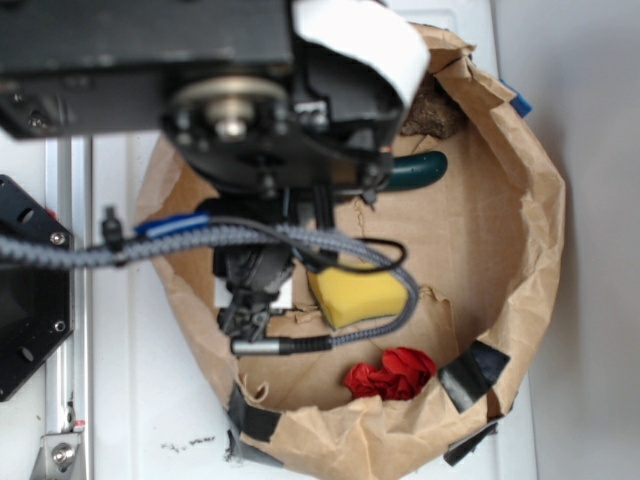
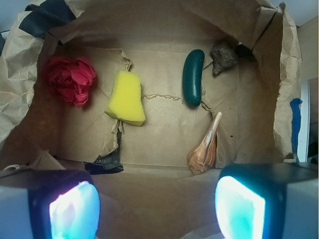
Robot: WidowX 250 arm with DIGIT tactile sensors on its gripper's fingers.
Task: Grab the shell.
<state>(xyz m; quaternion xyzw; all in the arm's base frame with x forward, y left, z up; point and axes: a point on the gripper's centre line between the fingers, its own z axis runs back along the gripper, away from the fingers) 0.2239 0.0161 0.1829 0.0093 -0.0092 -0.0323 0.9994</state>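
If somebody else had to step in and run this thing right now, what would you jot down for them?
Hand: open, holding nothing, hovering above the floor of the paper-lined bin; only its two glowing fingertip pads show in the wrist view.
Shell: lying on the bin floor just ahead of the hand, nearer the right pad, pale pointed tip aimed away towards the green cucumber. It is hidden behind the arm in the exterior view.
Also in the bin: yellow sponge, red crumpled paper, dark rock.
Done: nothing grabbed yet.
Left: shift towards the shell, lower, close on it, lift.
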